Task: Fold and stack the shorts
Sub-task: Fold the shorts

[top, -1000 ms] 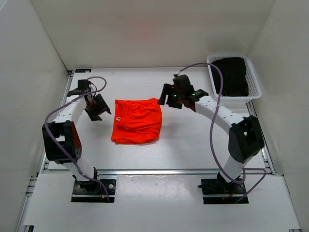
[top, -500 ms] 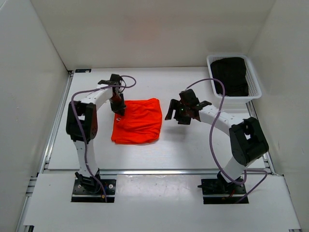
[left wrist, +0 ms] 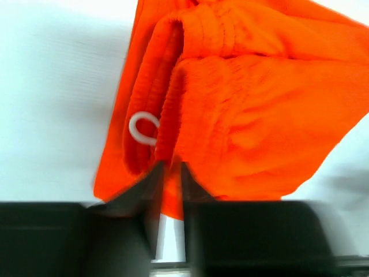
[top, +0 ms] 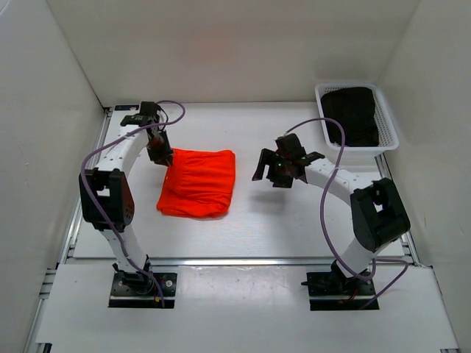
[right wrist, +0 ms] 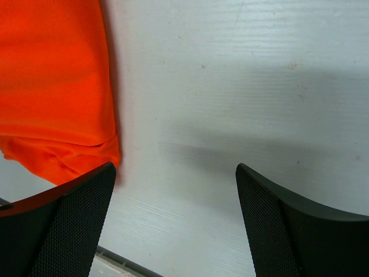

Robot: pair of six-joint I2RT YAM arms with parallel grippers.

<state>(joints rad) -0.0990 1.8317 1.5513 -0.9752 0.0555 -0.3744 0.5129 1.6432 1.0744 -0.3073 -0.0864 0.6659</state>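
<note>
The folded orange-red shorts [top: 197,184] lie on the table left of centre, skewed toward the near left. My left gripper [top: 163,157] is at their far left corner, shut on the waistband edge. In the left wrist view the jaws are nearly closed with orange fabric [left wrist: 253,109] pinched between them, and a white drawstring loop [left wrist: 142,127] shows beside them. My right gripper [top: 271,170] is open and empty, hovering over bare table right of the shorts. In the right wrist view the shorts' edge [right wrist: 52,81] shows at the left.
A white mesh basket [top: 385,118] with dark clothing [top: 352,114] inside stands at the far right corner. White walls enclose the table on three sides. A metal rail runs along the near edge.
My left gripper has closed on the shorts' far left corner and pulled it left; the shorts have shifted left and skewed. The right arm has barely moved in the last half second.
</note>
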